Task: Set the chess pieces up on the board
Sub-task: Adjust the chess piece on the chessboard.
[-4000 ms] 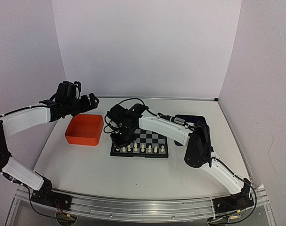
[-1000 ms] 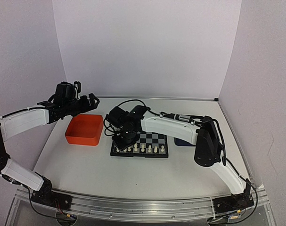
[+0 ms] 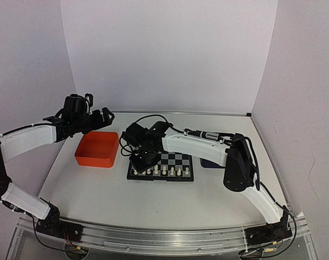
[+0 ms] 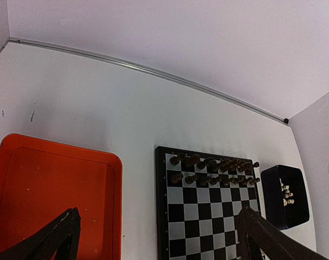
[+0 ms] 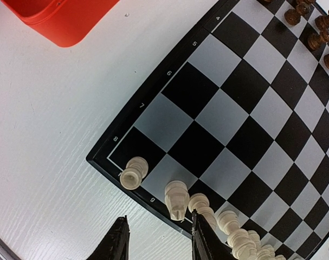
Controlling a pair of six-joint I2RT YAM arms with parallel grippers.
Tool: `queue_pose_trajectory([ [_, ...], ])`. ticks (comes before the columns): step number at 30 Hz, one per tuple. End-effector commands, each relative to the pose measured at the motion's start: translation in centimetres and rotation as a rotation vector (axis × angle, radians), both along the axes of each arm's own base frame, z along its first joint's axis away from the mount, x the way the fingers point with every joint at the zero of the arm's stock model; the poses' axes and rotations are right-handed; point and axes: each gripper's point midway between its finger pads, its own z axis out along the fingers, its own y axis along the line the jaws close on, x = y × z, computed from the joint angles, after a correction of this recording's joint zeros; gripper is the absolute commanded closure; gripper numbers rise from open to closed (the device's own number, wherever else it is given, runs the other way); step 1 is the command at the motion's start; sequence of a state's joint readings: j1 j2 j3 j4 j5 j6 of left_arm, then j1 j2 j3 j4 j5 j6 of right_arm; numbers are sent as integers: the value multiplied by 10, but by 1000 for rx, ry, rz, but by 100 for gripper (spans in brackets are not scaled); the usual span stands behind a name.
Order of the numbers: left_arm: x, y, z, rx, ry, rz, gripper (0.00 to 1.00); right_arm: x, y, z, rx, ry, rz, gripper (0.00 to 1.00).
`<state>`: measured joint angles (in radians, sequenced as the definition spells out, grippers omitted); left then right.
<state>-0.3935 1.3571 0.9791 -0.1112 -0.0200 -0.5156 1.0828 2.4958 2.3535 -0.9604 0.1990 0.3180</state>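
Hovering over the board's near-left corner, right hand (image 5: 159, 241) is released: its fingers are partly apart with nothing between them, tips just outside the black border. Change over the last second: next to none, hand parked on the same spot. Against four seconds ago the hand is on the same corner, but the right arm (image 3: 197, 143) has swung its elbow out to the right and lifted it. Reads as a placement just finished, not a grasp under way.

Chess pieces (image 5: 199, 205): a cream-white row along the near edge of the board (image 5: 153, 89). Corner rook (image 5: 133, 173) stands upright in its square, knight (image 5: 176, 199) is next to it, and the rest are packed close toward the right. The row ahead of them is bare, so the pawns look undone. A few more white pieces lie in the dark blue tray (image 4: 272, 181), just beside the board's right edge. Black pieces (image 4: 213, 162) stand in two rows at the far side.

Edges:
- Rook and knight sit close to the border, with little margin for a finger coming down outside them.
- Orange tray (image 3: 96, 149) is near the far-left corner, apart from the board.
- The right forearm spans the far part of the board in the top view, over the black rows. A retreat toward the blue tray probably wants height first.
- Open counter (image 3: 153, 206) lies in front of the board.

Left hand (image 3: 103, 116) is spread wide and empty, held above the orange tray, well clear.
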Motion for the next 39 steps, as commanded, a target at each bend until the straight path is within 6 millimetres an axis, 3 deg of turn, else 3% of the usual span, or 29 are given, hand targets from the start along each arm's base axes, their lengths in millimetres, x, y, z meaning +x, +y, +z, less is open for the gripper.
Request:
queue_pose_trajectory([
  [1, 2, 2, 14, -3, -50, -1, 0, 1, 3, 6, 19, 0, -6, 64],
  [39, 0, 1, 15, -7, -54, -4, 0, -4, 2, -20, 16, 82, -50, 64],
])
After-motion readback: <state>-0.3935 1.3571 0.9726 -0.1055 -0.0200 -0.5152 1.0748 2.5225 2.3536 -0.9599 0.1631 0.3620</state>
